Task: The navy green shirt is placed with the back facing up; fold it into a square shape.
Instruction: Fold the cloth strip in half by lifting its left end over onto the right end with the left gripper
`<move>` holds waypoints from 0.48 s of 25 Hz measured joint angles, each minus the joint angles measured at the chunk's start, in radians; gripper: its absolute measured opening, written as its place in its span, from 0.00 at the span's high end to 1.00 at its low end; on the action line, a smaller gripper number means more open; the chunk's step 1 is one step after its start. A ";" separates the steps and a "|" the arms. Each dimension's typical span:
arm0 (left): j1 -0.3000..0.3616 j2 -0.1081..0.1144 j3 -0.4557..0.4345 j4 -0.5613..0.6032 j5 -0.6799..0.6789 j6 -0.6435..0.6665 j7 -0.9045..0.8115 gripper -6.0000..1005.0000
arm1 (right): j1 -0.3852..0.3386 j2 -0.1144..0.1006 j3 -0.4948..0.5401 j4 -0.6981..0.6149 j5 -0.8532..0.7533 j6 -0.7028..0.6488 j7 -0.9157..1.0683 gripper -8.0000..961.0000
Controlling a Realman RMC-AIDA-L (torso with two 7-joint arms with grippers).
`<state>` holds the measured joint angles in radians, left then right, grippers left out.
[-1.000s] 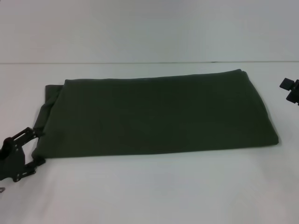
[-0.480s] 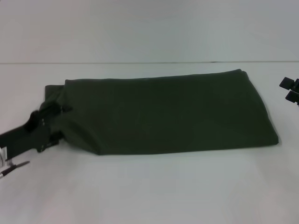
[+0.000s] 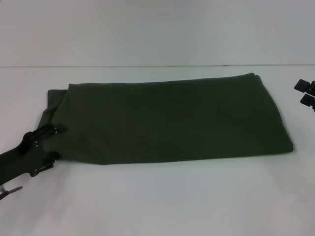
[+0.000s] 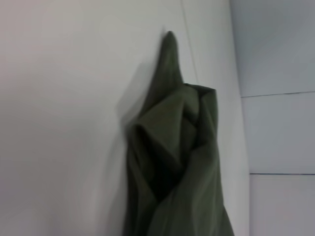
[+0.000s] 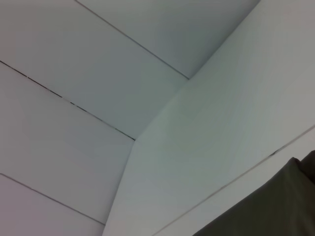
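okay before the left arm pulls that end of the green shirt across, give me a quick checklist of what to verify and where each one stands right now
1. Left gripper at the left end of the navy green shirt: ok.
2. Cloth firmly pinched, all layers caught: cannot tell; the left wrist view shows only bunched folds.
3. Shirt already a flat long band on the table: ok, apart from the gathered left end.
4. Right gripper clear of the cloth: ok, off the right edge.
5. Landing area on the right half smooth: ok.
6. Right end pinned against sliding: not ok, nothing holds it.
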<state>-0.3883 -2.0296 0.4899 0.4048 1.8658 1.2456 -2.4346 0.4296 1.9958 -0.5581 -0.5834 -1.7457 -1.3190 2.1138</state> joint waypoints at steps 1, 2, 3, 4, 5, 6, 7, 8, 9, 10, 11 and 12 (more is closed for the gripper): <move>0.002 0.001 0.000 0.001 0.001 0.003 -0.002 0.15 | 0.001 -0.001 0.000 0.003 0.000 0.000 0.000 0.21; 0.003 0.002 0.000 0.002 0.008 0.006 -0.008 0.16 | 0.001 -0.003 0.000 0.004 0.000 0.001 0.000 0.21; 0.003 0.003 0.000 0.003 0.018 0.009 -0.016 0.16 | 0.002 -0.003 0.001 0.004 0.000 0.001 0.000 0.21; 0.002 0.004 0.000 0.003 0.033 0.009 -0.027 0.16 | 0.002 -0.003 0.001 0.004 0.000 0.001 0.000 0.21; 0.000 0.005 0.000 0.003 0.042 0.008 -0.033 0.16 | 0.002 -0.003 0.001 0.004 0.000 0.002 0.000 0.21; -0.004 0.005 0.000 0.003 0.050 0.005 -0.036 0.16 | 0.002 -0.003 0.001 0.004 0.000 0.002 0.000 0.21; -0.013 0.005 0.000 0.001 0.058 -0.001 -0.039 0.17 | 0.002 -0.003 0.002 0.004 0.000 0.003 0.000 0.21; -0.021 0.005 -0.001 -0.001 0.063 -0.009 -0.040 0.17 | 0.001 -0.003 0.002 0.004 0.000 0.003 0.000 0.21; -0.028 0.005 -0.002 -0.003 0.065 -0.018 -0.041 0.17 | 0.001 -0.003 0.003 0.004 0.000 0.003 0.000 0.21; -0.032 0.004 -0.002 -0.003 0.066 -0.023 -0.041 0.17 | 0.000 -0.003 0.005 0.004 0.000 0.003 0.000 0.21; -0.039 0.002 -0.005 -0.004 0.065 -0.038 -0.041 0.17 | -0.001 -0.003 0.007 0.004 0.000 0.003 0.000 0.21; -0.042 -0.001 -0.006 -0.003 0.062 -0.048 -0.041 0.18 | -0.002 -0.003 0.009 0.004 0.000 0.003 0.000 0.21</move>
<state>-0.4308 -2.0304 0.4836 0.4020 1.9273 1.1981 -2.4760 0.4277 1.9925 -0.5491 -0.5792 -1.7457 -1.3161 2.1138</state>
